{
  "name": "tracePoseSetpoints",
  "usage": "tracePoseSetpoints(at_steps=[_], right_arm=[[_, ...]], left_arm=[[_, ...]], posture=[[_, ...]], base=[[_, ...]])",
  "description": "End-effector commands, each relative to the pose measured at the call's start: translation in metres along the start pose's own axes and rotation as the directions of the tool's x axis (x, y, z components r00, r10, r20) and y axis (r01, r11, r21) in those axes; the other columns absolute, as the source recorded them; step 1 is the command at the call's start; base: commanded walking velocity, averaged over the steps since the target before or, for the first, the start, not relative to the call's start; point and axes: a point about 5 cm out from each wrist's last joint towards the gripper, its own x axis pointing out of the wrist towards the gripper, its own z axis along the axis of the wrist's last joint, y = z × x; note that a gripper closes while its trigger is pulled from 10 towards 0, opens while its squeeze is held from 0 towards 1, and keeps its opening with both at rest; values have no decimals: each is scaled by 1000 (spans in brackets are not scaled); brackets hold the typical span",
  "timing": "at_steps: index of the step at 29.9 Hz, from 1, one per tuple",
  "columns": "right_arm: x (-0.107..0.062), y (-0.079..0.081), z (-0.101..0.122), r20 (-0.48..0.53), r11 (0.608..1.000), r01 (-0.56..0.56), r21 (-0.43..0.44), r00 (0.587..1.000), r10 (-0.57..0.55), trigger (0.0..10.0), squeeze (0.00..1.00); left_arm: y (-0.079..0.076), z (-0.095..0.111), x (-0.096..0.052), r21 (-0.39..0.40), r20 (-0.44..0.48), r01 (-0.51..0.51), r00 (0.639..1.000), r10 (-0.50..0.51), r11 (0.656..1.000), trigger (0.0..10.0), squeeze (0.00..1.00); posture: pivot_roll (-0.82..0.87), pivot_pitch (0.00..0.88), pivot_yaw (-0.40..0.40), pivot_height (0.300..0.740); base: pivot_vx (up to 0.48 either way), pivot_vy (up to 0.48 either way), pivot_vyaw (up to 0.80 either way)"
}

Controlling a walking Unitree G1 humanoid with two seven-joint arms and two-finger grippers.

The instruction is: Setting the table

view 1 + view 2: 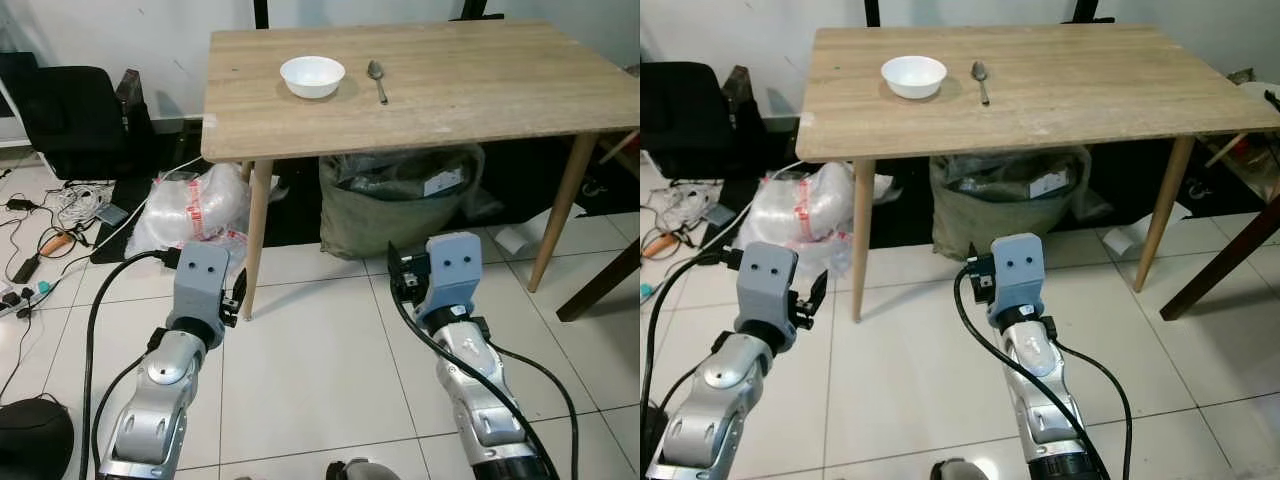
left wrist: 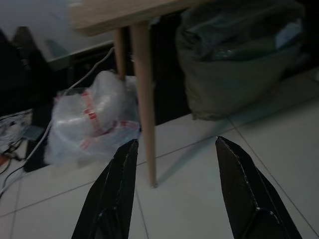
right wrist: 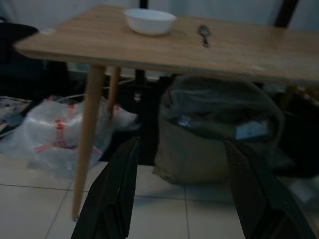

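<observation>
two silver jointed arms end in grey-blue boxy wrist blocks, each with two small dark screw holes. thick black cables loop alongside. the gripper fingers [image 2: 117,199] are long, black and tapered.

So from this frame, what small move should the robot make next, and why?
Probably step closer to the light wooden table. The white round bowl and metal spoon lie toward its far side, while the left gripper and right gripper hang open and empty, low over the floor tiles, short of the table's near edge.
</observation>
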Motion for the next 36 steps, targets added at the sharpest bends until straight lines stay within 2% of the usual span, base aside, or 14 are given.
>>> tracePoseSetpoints(at_steps=[1,36], right_arm=[[-2,-1,-3,-14,1000,6,19,1000,-6,10000,0],[-1,-2,-3,-14,1000,1,17,1000,0,10000,0]], left_arm=[[-1,-3,-1,3,-18,-2,1000,2,1000,10000,0],[-3,-4,0,-3,-20,14,1000,-14,1000,10000,0]], posture=[[-84,22,53,740],[-86,18,50,740]], base=[[0,0,-800],[0,0,-800]])
